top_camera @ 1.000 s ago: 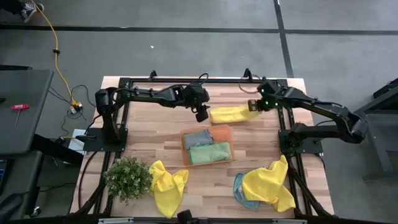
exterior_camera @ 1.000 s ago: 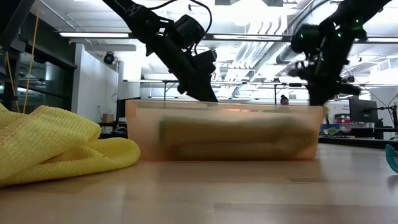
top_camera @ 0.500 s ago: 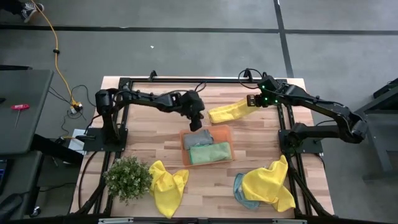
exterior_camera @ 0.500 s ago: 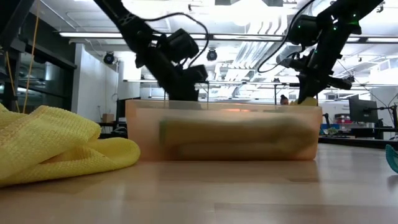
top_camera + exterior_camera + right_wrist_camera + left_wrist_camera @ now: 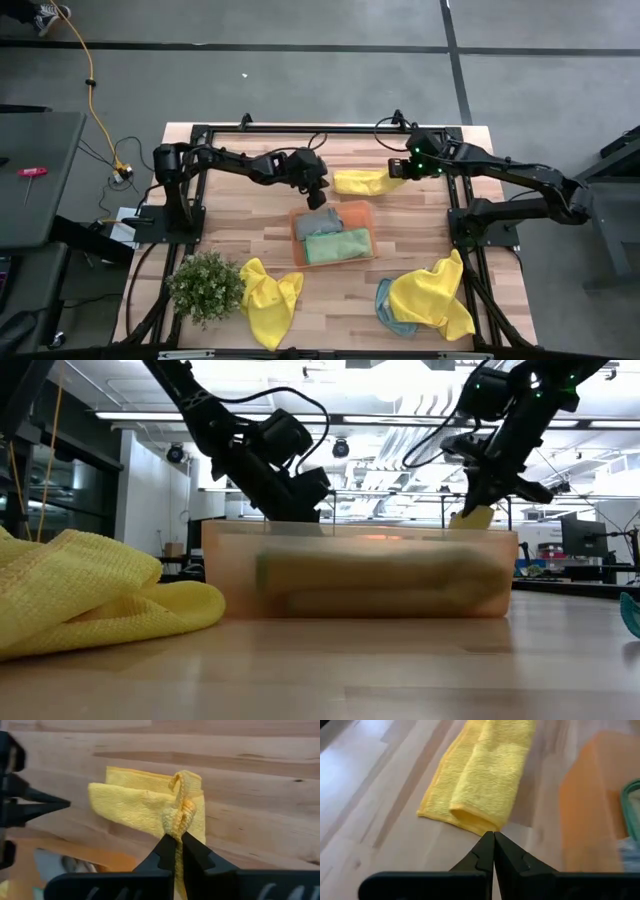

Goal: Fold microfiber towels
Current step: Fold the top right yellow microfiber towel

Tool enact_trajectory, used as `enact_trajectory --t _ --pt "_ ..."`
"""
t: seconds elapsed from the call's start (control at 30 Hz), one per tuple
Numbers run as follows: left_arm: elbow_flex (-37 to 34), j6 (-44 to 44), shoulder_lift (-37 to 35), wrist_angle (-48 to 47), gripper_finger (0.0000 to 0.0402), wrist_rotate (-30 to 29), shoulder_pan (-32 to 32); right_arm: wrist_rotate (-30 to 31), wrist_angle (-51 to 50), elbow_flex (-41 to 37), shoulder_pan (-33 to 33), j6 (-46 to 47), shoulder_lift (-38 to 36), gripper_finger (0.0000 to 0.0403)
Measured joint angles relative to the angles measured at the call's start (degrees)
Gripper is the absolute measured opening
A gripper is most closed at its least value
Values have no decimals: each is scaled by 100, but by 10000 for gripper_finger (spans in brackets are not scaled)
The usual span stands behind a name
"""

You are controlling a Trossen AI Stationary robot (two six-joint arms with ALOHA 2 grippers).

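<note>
Both pincers are pressed together: right pincer (image 5: 176, 840) pinching yellow towel (image 5: 145, 807), left pincer (image 5: 493, 840) empty.

A robotics lab or workshop: a wooden table (image 5: 240, 240) on a black metal frame (image 5: 300, 130) stands on grey concrete floor (image 5: 300, 70); strip lights (image 5: 160, 415), exposed ceiling ducts (image 5: 400, 460) and a monitor (image 5: 578, 538) fill the open room behind.

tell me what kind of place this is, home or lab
Most likely a robotics lab or workshop, not a home: a wooden table on a black frame carries two arms, the floor is bare concrete, and the low view shows rows of ceiling strip lights and a monitor behind.
</note>
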Motion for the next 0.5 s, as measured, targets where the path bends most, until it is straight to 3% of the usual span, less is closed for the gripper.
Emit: enact_trajectory --t 0.23,0.5 --pt "29 552 150 -84 0 338 287 130 173 0 119 193 -2 0" --pt "585 698 790 -617 0 683 551 122 193 0 117 238 -2 0"
